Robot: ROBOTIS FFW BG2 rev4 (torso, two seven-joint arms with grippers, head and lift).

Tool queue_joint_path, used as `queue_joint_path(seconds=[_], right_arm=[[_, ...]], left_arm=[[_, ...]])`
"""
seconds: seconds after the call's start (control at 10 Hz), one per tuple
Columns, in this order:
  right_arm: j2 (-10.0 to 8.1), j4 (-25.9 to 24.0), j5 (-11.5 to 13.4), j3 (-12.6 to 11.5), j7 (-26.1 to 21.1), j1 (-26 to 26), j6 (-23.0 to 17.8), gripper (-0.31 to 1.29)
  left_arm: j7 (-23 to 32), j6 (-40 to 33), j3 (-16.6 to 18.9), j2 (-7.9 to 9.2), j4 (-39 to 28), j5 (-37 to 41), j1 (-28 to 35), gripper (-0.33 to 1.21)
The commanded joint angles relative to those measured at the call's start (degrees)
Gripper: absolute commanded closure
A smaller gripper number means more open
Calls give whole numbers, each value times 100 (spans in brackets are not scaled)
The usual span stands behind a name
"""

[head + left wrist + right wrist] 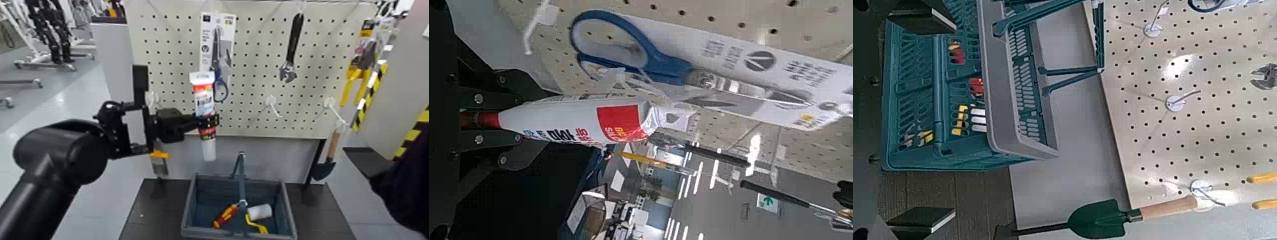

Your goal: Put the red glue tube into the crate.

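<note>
The red glue tube, red and white, is held upright in the air in front of the packaged scissors. My left gripper reaches in from the left and is shut on the tube's middle. In the left wrist view the tube runs out from between the dark fingers, with the blue-handled scissors behind it. The crate sits on the dark table below the tube, its teal handle arching up. The right wrist view shows the crate from the side, with my right gripper open before it.
A red-and-yellow screwdriver and a white roller lie in the crate. On the pegboard hang a wrench, yellow tools and empty hooks. A trowel hangs at the right and a brush at the left.
</note>
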Motion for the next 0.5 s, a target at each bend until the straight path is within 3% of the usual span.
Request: queue_joint_path(seconds=[0.1, 0.5], right_arm=[[765, -9, -1, 2, 1, 0, 0, 3], [765, -9, 8, -7, 1, 0, 0, 3]], left_arm=[[-135, -14, -63, -10, 334, -133, 188, 116], [-434, -49, -142, -72, 879, -397, 417, 115]])
